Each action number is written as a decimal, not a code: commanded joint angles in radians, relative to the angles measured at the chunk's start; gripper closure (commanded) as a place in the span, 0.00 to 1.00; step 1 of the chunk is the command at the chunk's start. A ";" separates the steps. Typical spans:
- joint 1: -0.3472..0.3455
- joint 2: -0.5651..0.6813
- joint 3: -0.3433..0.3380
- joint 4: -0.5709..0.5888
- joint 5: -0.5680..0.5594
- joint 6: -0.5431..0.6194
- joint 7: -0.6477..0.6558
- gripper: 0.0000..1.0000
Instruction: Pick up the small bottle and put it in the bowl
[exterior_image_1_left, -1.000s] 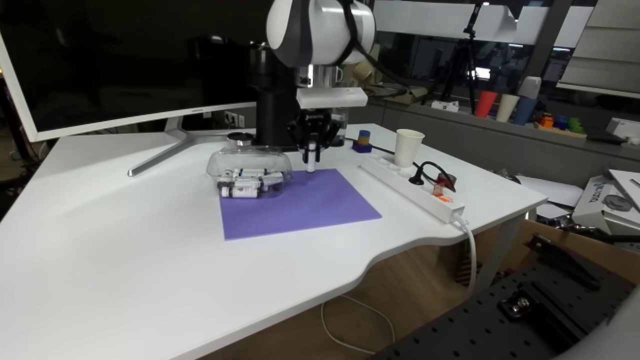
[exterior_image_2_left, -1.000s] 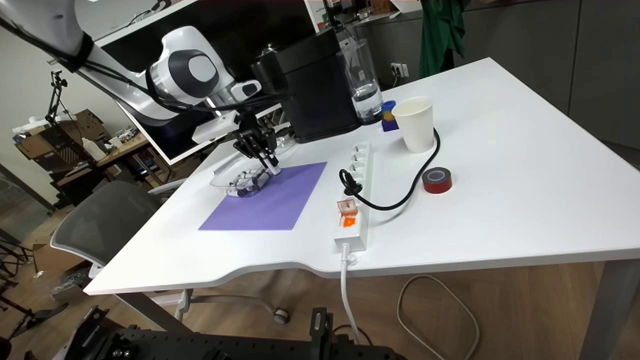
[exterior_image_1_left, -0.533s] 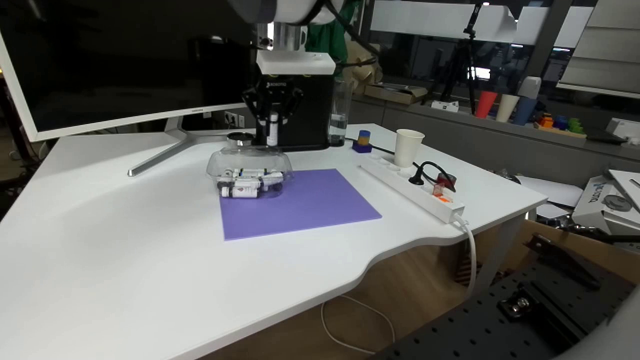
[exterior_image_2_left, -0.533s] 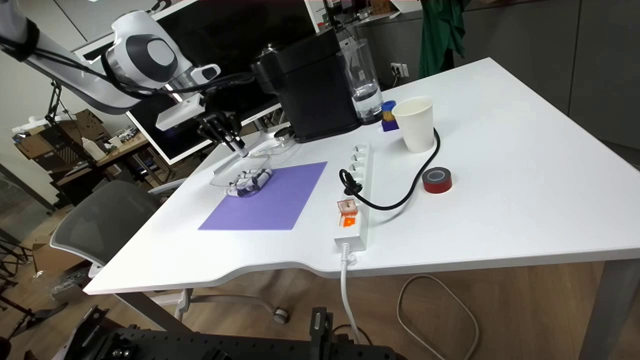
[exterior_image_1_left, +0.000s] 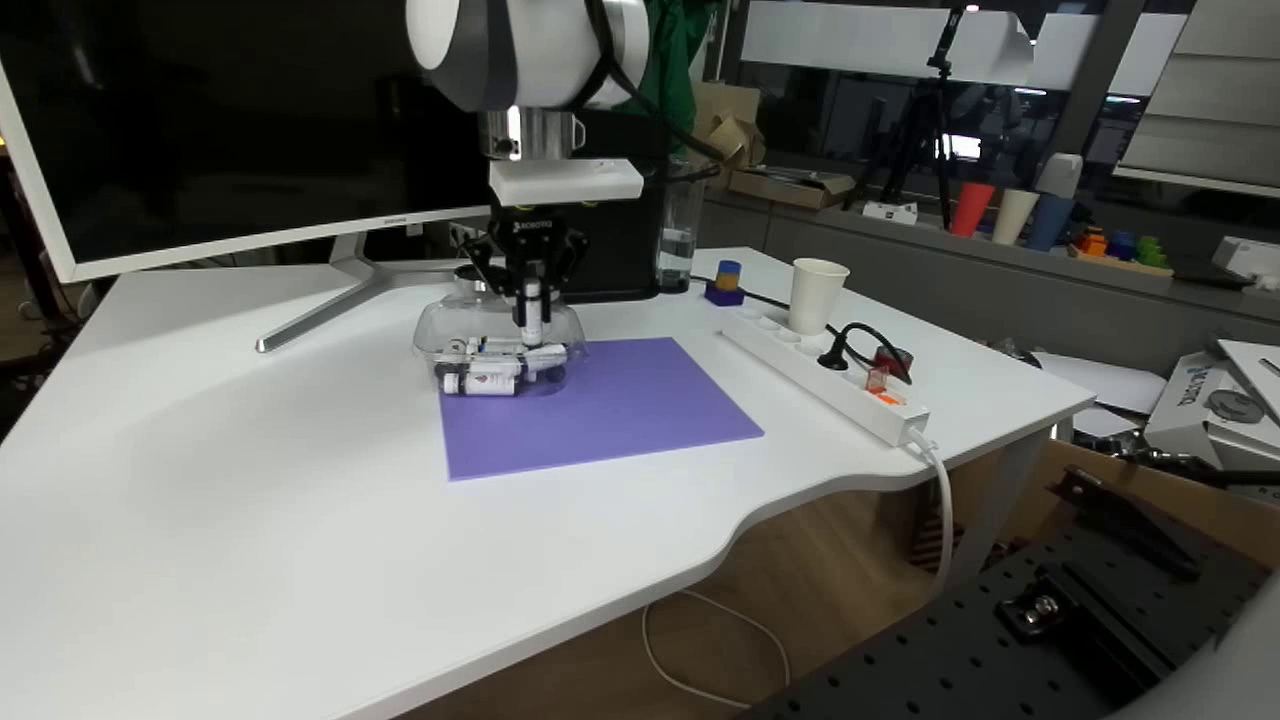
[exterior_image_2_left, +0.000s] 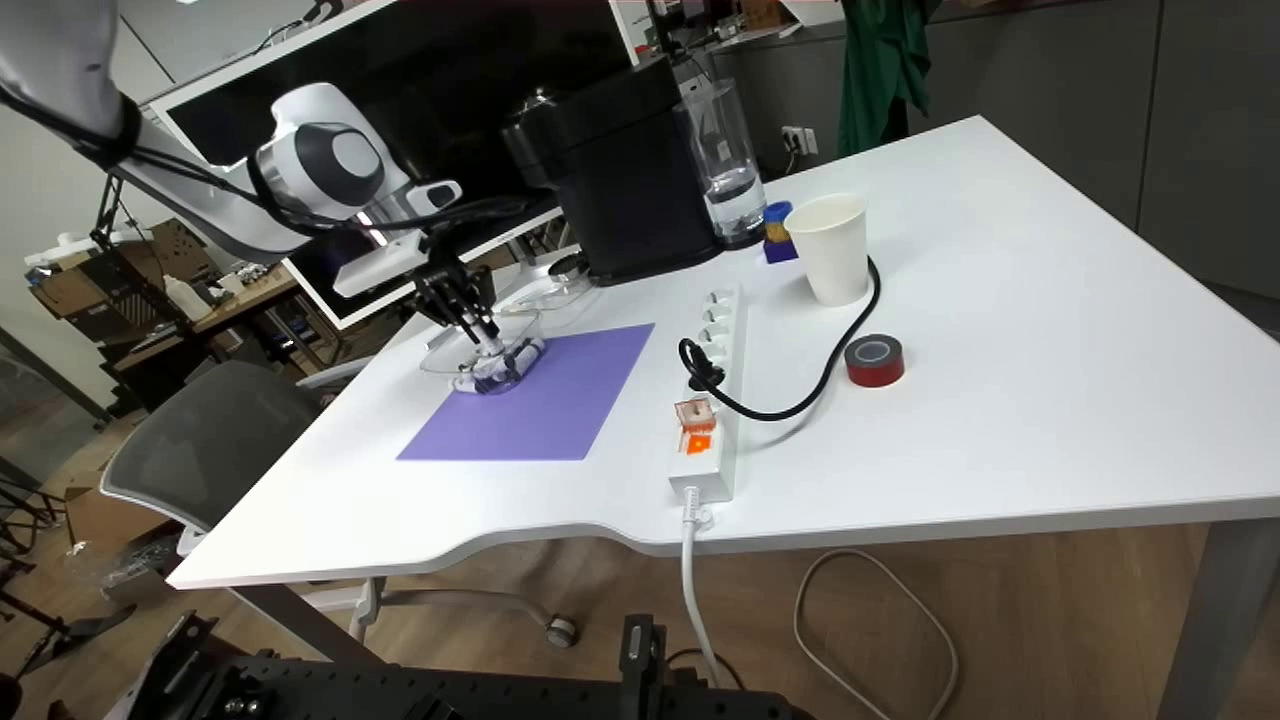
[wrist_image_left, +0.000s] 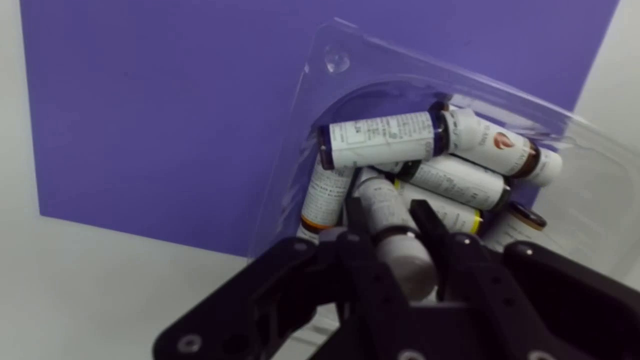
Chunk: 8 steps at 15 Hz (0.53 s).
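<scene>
The arm reaches down — fingers pointing downward, clamped, slightly parted.

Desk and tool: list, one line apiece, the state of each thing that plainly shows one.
tool: closed on the small bottle
small bottle: capped, held roughly upright
bowl: open on top, several other bottles lying inside
purple mat: flat, partly under the bowl
white cup: upright
power strip: black plug inserted
clear tank: looks partly filled
tape roll: lying flat
monitor: dark
</scene>
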<state>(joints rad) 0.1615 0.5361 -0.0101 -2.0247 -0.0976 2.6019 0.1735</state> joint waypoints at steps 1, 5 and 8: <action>-0.023 0.112 -0.007 0.113 0.012 -0.059 -0.011 0.93; -0.027 0.120 -0.006 0.158 0.011 -0.122 -0.011 0.41; -0.031 0.083 -0.001 0.129 0.011 -0.131 -0.026 0.20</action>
<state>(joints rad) 0.1376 0.6451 -0.0142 -1.8994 -0.0941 2.5087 0.1642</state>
